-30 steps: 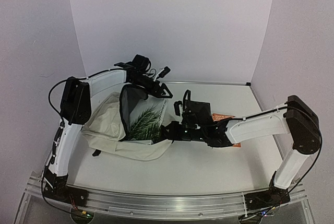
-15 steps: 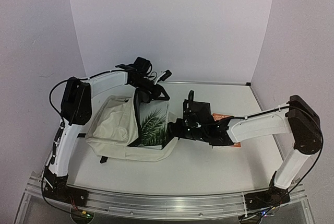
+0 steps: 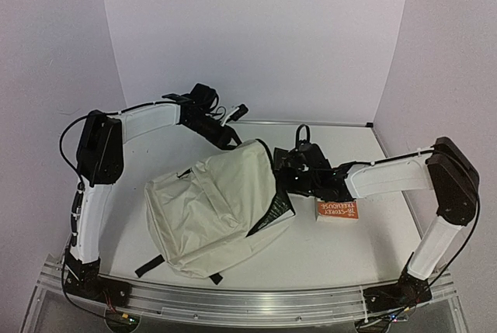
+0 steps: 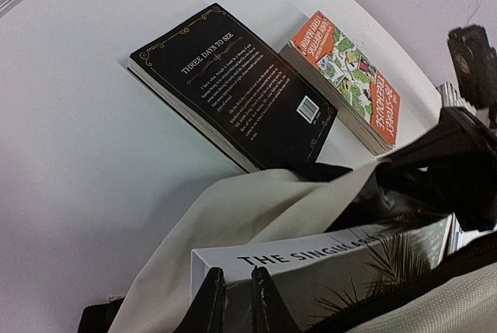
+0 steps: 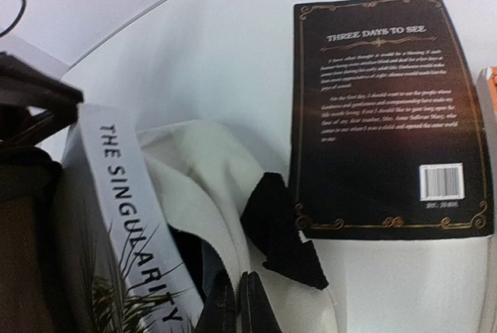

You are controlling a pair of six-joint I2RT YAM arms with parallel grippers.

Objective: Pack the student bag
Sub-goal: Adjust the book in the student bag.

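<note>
Right gripper pressed shut at the student bag rim, left gripper slightly open, so the white book could be dumped if fabric's lost.

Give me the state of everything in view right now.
student bag, mouth open, on table
white book, partly inside bag
black book, flat on table, outside bag
orange book, flat on table, outside bag
left gripper, jaws slightly open, not on bag's edge
right gripper, jaws shut on bag fabric
</note>
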